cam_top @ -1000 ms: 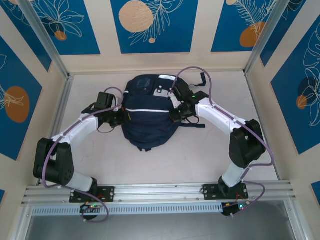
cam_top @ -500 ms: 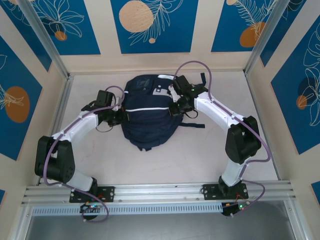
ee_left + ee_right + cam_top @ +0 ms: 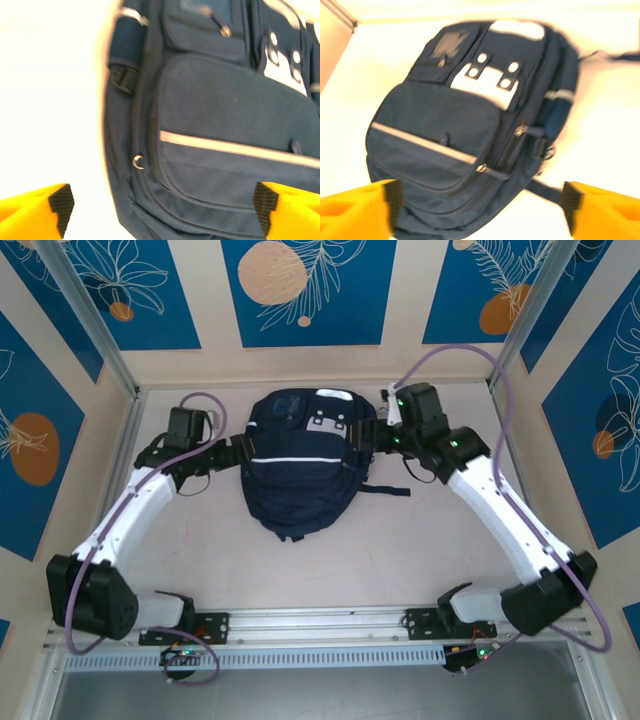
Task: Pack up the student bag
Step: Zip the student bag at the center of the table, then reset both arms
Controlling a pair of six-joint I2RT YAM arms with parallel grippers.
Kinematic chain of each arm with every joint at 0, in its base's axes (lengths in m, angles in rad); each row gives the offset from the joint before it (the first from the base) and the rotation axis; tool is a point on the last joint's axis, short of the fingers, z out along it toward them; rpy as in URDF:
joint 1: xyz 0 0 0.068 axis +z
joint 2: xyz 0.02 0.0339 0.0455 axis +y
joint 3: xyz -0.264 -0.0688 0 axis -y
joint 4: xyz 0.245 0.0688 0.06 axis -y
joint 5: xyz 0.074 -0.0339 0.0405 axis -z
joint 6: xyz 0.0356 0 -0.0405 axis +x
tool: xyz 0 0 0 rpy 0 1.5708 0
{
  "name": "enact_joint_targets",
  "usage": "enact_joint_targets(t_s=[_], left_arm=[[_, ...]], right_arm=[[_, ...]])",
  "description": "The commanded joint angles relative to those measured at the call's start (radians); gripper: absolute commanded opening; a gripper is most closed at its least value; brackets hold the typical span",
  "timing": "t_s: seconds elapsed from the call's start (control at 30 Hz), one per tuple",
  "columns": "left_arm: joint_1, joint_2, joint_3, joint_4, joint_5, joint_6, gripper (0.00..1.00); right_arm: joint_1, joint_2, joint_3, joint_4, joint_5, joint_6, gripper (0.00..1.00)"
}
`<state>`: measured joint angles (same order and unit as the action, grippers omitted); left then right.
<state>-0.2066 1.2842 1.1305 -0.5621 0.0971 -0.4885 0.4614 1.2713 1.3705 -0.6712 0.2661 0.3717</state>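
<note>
While the bag (image 3: 297, 475) lies flat on the table (image 3: 420, 540), front face up, its top points toward the far wall and its bottom toward the arm bases. It sits in the far half of the table, midway between the two arms. A white stripe (image 3: 297, 460) crosses the front pocket, and white-grey patches (image 3: 325, 423) lie near the top. One dark strap (image 3: 385, 490) trails onto the table at the bag's right side.

Left fingers (image 3: 35, 210): spread wide and holding nothing, just beside the bag's left edge, level with the stripe. Whether they touch the fabric cannot be told.

Right fingers (image 3: 605, 207): also spread wide and empty, near the bag's upper right edge.

Both wrist views are blurred. In each, the yellow fingers stand at the lower corners, with the bag seen between and beyond them. The left wrist view shows a small metal ring (image 3: 138, 161) on the bag's side seam. The right wrist view shows the bag's whole front.
</note>
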Motion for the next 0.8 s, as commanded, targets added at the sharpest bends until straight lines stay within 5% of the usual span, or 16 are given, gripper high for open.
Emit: enact_joint_targets(t_s=[0.0,0.2,0.37,0.53,0.77], left_arm=[[0.038,-0.074,-0.016,0.010,-0.205,0.017,1.00],[0.078,-0.204,-0.247,0.180,-0.635,-0.047,1.00],[0.105,-0.236,-0.454,0.356,-0.745,-0.013,1.00],[0.120,-0.216,-0.653,0.689,-0.686,0.149,1.00],[0.157,-0.046,-0.692,0.962,-0.456,0.318,1.00]], right_arm=[[-0.034,-0.056,-0.080,0.075,0.154,0.013,1.00],[-0.106,-0.177,-0.283,0.290,0.457,0.053,0.99],[-0.198,-0.235,-0.568,0.559,0.534,0.058,0.99],[-0.273,-0.198,-0.737,0.701,0.491,0.031,0.99],[-0.295,-0.053,-0.907,1.034,0.452,-0.079,0.99]])
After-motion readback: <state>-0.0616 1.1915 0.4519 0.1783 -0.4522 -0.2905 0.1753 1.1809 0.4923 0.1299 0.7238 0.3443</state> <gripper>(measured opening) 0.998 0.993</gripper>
